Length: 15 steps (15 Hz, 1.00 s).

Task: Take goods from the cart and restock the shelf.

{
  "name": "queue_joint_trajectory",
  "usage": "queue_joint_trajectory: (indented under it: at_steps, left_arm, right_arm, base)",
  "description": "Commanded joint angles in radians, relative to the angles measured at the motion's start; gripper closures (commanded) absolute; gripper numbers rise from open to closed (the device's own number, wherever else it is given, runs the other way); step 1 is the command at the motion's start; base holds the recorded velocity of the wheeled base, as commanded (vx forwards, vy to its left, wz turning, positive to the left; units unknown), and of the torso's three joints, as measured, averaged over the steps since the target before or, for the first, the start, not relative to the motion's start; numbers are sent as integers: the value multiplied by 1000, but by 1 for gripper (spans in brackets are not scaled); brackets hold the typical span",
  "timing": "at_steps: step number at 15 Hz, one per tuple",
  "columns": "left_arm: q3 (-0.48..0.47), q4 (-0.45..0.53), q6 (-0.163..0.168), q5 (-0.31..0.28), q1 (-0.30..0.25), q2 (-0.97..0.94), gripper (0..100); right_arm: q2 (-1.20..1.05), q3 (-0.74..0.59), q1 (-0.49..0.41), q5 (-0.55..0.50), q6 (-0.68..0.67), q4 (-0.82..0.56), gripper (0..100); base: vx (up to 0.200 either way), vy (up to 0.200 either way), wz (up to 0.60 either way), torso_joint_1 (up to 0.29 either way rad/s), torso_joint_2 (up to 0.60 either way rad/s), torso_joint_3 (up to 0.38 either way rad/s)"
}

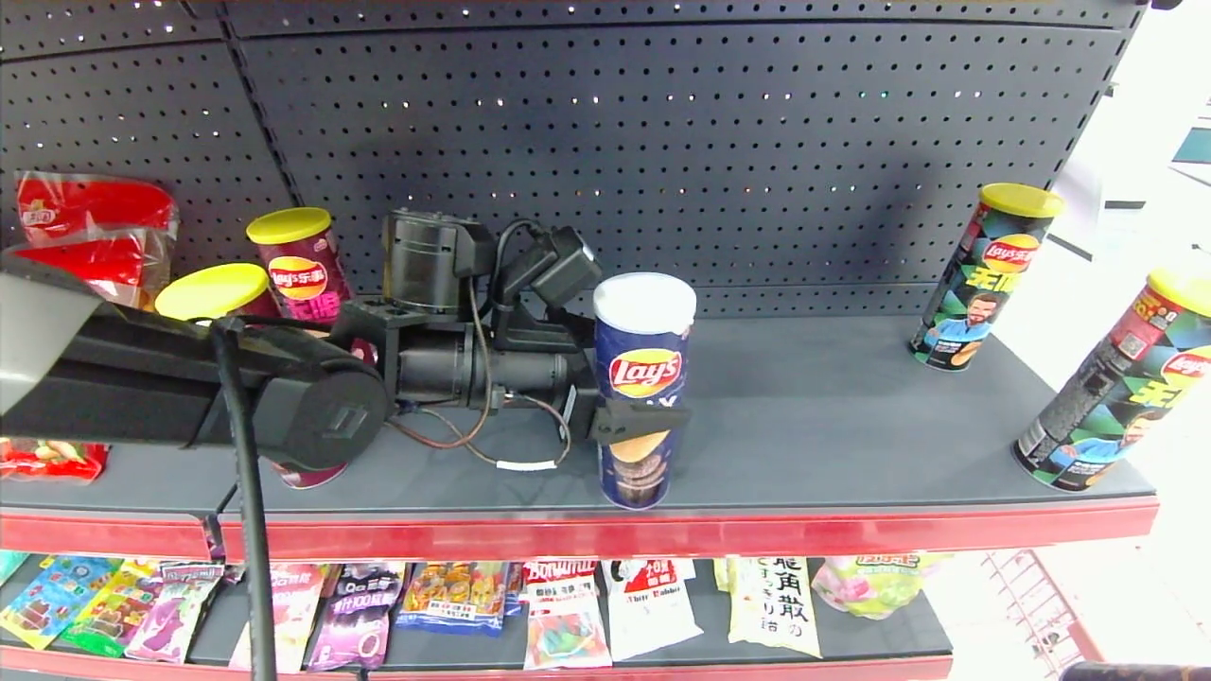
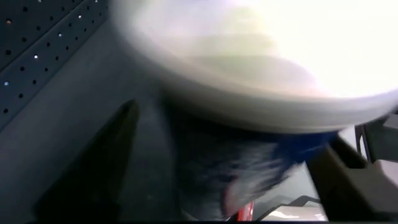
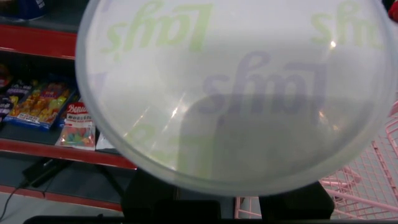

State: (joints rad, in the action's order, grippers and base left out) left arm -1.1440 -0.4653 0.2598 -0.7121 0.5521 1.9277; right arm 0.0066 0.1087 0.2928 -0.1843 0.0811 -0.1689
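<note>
Lower shelf: snack bags (image 1: 568, 615) lie in a row along the bottom of the frame.
Top shelf (image 1: 814, 416): dark grey board with a red front lip.
Blue can (image 1: 644, 369): white lid, upright near the front lip, just right of centre.
Left gripper (image 1: 636, 421): reaches in from the left, fingers opening around the blue can's lower half.
Purple cans (image 1: 301, 265): two with yellow lids, behind the left arm.
Red bags (image 1: 90, 227): far left, against the back.
Green cans (image 1: 984, 279): two with yellow lids, at the right end, well apart from the blue can.
Pegboard (image 1: 662, 142): behind everything.
Right gripper (image 3: 230, 202): a clear-lidded can (image 3: 236, 93) sits close against its camera, perhaps held, but I cannot tell its grip. The pink cart (image 3: 373, 186) is in the lower right corner.
</note>
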Motion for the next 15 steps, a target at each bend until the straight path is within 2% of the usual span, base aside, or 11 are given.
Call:
queue_joint_trajectory:
  at_steps: [1, 4, 5, 7, 8, 9, 10, 12, 13, 15]
  left_arm:
    - [20, -4, -1, -1, -1, -12, 0]
    - [81, -12, -1, -1, -15, -47, 0]
    - [153, -22, -1, 0, -31, -91, 0]
    - [264, -36, 1, 0, -77, -171, 0]
    - [326, -56, 1, 0, -120, -226, 0]
    - [345, -62, 3, 0, -133, -243, 0]
    - [403, -69, 1, 0, -166, -309, 0]
    - [471, -67, -1, 2, -182, -395, 0]
    - [501, -67, -1, 14, -187, -435, 0]
    - [616, -65, -11, 111, -187, -570, 0]
  right_arm:
    - [0, 0, 0, 0, 0, 0, 100]
    - [0, 0, 0, 0, 0, 0, 100]
    - [0, 0, 0, 0, 0, -1, 100]
    - [1, 0, 0, 5, 0, -1, 100]
    - [4, 0, -1, 8, 0, 0, 100]
    - [6, 0, -1, 8, 2, -1, 100]
    - [12, -1, -1, 17, 2, 0, 100]
    - [21, -1, -1, 39, 2, 0, 100]
    - [27, -1, -1, 45, 2, -1, 100]
    - [50, 6, -1, 72, 6, 3, 100]
  base:
    - [0, 0, 0, 0, 0, 0]
    - [0, 0, 0, 0, 0, 0]
    - [0, 0, 0, 0, 0, 0]
    - [0, 0, 0, 0, 0, 0]
    - [0, 0, 0, 0, 0, 0]
    - [0, 0, 0, 0, 0, 0]
    - [0, 0, 0, 0, 0, 0]
    - [0, 0, 0, 0, 0, 0]
    - [0, 0, 0, 0, 0, 0]
    - [0, 0, 0, 0, 0, 0]
